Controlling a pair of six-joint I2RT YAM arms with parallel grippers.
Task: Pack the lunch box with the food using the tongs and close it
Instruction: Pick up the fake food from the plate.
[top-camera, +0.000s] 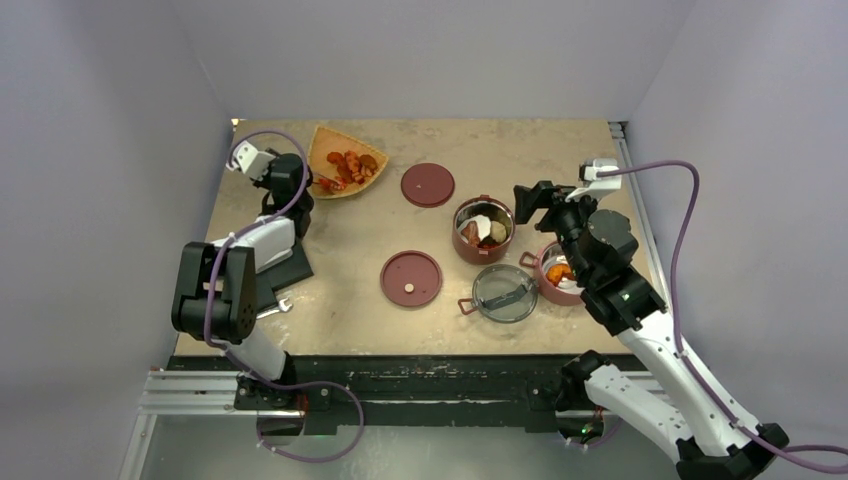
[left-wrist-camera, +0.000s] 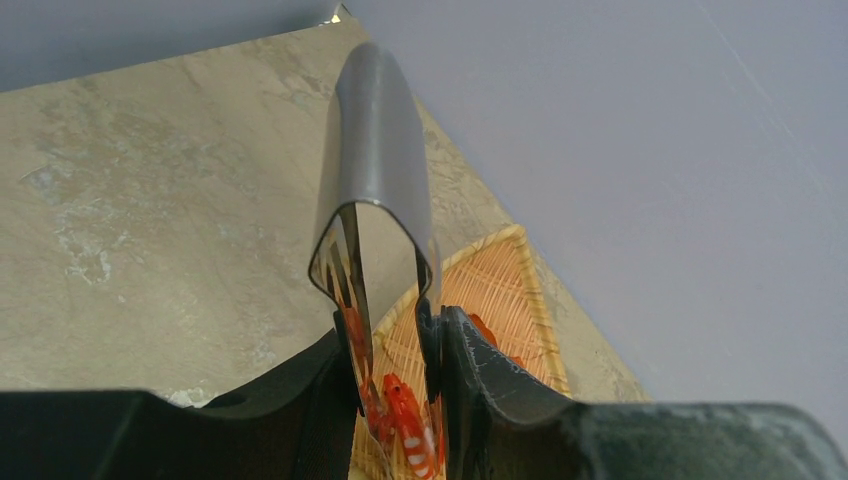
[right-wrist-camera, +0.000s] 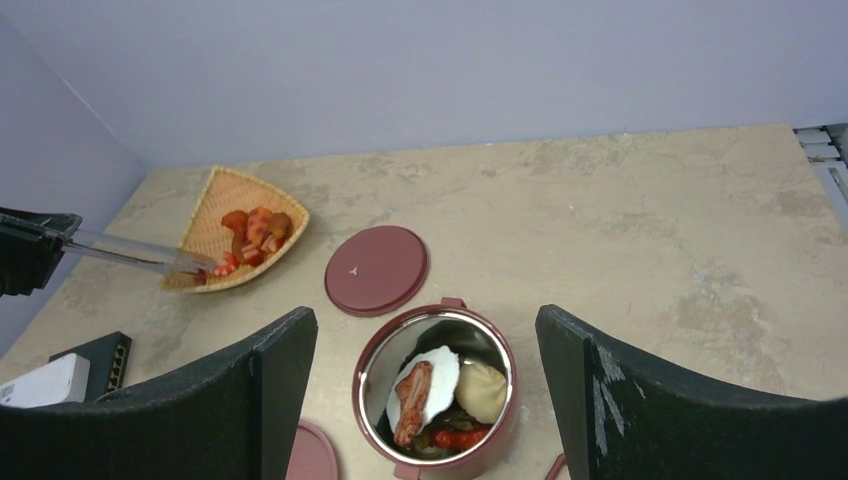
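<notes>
My left gripper (left-wrist-camera: 398, 352) is shut on the silvery tongs (left-wrist-camera: 375, 150), holding both arms near their bend. The tong tips (right-wrist-camera: 190, 262) sit on either side of a red-and-white striped shrimp (left-wrist-camera: 412, 425) at the edge of the orange tray (left-wrist-camera: 495, 285); whether they pinch it I cannot tell. More orange and red food (top-camera: 352, 165) lies in that tray. My right gripper (right-wrist-camera: 425, 318) hangs open above one lunch box bowl (right-wrist-camera: 370, 352), which holds a white slice, a brown strip, a dumpling and red pieces. The second bowl (top-camera: 541, 276) holds orange food.
Two dark-red disc lids (top-camera: 428, 185) (top-camera: 411, 277) lie on the table, and the smoky clear lid (top-camera: 505, 292) rests between the bowls. A black block (top-camera: 290, 268) and a small wrench (top-camera: 276, 308) lie by the left arm. Walls stand close on three sides.
</notes>
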